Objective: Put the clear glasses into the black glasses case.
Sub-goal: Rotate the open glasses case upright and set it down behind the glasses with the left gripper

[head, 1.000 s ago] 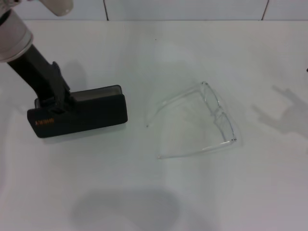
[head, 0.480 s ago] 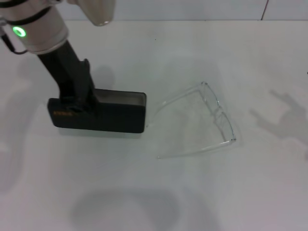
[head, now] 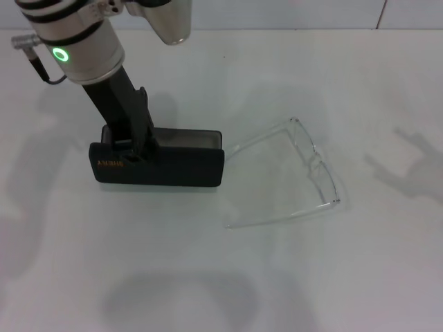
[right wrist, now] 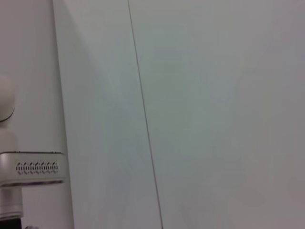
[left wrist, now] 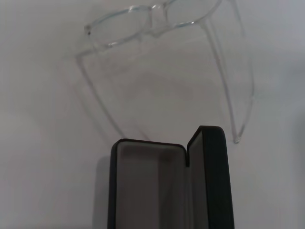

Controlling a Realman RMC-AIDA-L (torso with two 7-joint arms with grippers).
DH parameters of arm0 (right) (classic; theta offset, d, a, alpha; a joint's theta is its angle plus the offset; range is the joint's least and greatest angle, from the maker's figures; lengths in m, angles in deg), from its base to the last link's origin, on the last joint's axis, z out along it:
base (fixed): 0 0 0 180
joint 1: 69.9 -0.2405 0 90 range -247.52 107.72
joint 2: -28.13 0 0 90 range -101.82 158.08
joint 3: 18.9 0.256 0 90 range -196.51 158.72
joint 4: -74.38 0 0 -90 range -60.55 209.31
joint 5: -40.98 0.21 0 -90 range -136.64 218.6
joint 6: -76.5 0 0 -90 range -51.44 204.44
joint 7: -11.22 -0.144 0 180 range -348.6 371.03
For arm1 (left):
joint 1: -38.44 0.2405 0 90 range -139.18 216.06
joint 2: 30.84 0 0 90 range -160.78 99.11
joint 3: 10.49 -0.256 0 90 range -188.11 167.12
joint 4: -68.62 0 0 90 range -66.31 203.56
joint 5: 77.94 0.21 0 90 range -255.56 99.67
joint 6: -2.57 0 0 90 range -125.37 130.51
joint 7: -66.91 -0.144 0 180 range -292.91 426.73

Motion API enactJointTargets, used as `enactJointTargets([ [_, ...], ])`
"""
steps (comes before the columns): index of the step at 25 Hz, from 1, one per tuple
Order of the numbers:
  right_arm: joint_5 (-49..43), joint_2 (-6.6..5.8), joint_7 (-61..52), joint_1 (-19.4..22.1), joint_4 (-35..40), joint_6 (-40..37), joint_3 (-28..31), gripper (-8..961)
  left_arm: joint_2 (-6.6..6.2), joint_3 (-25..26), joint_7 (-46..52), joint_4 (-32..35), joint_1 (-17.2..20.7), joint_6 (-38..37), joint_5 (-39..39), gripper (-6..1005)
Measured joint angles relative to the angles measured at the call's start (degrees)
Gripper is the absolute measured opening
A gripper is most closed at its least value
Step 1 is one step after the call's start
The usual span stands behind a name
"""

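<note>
Head view, black glasses case (head: 163,166) lengthwise left-right, clear glasses (head: 304,173) arms pointing left

White tabletop (head: 208,277) carries two items: the black glasses case (head: 163,166), lid open, and the clear glasses (head: 304,173), arms unfolded, just beside it.

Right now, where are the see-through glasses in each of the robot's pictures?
Head view: the clear glasses lie right of middle on the white table, arms pointing toward the black glasses case.
Left wrist view: the clear glasses fill the upper part, beyond the open case.
Right wrist view: not in it.
Shared landmark: the black glasses case, in the head and left wrist views.
</note>
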Motion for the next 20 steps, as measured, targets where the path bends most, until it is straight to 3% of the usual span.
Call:
enactJointTargets([
  [11,0.00,-0.02,0.04,-0.43,0.28,0.14,0.08,867,0.34,0.30,2.52,-0.54,0.76,0.67,2.15,209],
  [16,0.01,-0.01,0.05,-0.64,0.30,0.14,0.08,867,0.32,0.70,3.73,-0.55,1.23,0.37,2.12,375],
  [20,0.01,-0.03,0.06,-0.57,0.29,0.14,0.08,867,0.04,2.95,4.39,0.27,0.79,0.02,1.97,387],
])
